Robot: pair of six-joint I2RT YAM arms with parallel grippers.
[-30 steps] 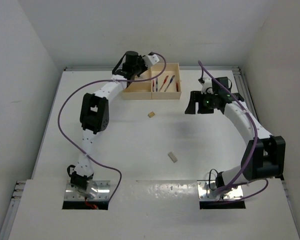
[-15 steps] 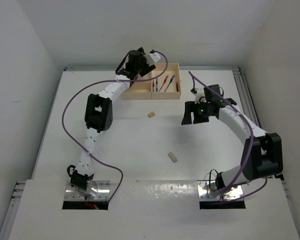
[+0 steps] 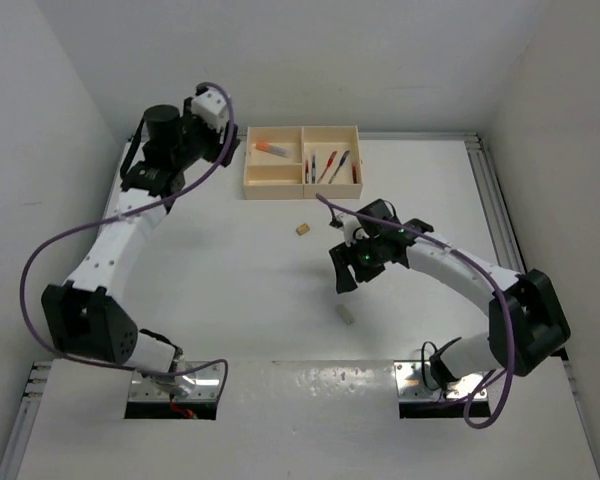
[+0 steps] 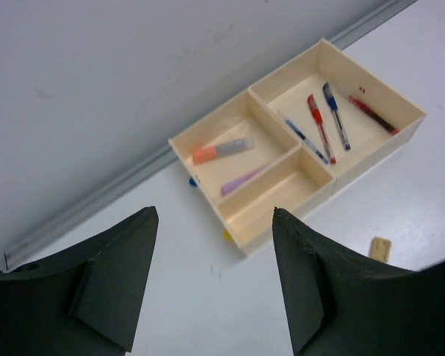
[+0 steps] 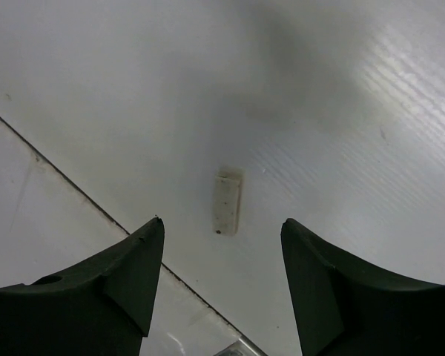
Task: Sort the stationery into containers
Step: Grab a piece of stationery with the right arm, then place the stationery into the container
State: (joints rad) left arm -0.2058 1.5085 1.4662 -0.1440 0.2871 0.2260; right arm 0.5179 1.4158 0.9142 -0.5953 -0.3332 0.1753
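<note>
The cream tray (image 3: 302, 192) stands at the back of the table. An orange marker (image 3: 270, 149) lies in its small back-left compartment, and several red and blue pens (image 3: 330, 165) lie in the large right one. In the left wrist view the marker (image 4: 222, 150) lies beside a purple piece (image 4: 241, 180). My left gripper (image 4: 213, 211) is open and empty, hovering left of the tray (image 4: 282, 215). A tan block (image 3: 303, 229) sits on the table below the tray. My right gripper (image 5: 222, 220) is open over the beige eraser (image 5: 228, 200), which lies on the table below its fingers.
The tray's small front-left compartment (image 4: 278, 194) holds nothing. A seam in the table surface (image 5: 81, 196) runs close beside the eraser (image 3: 347, 315). Purple cables loop along both arms. White walls close in the table on the left, back and right.
My left gripper opened and swung left away from the tray; the orange marker now shows in it. The right arm moved down-left, from beside the tray to over the eraser.
</note>
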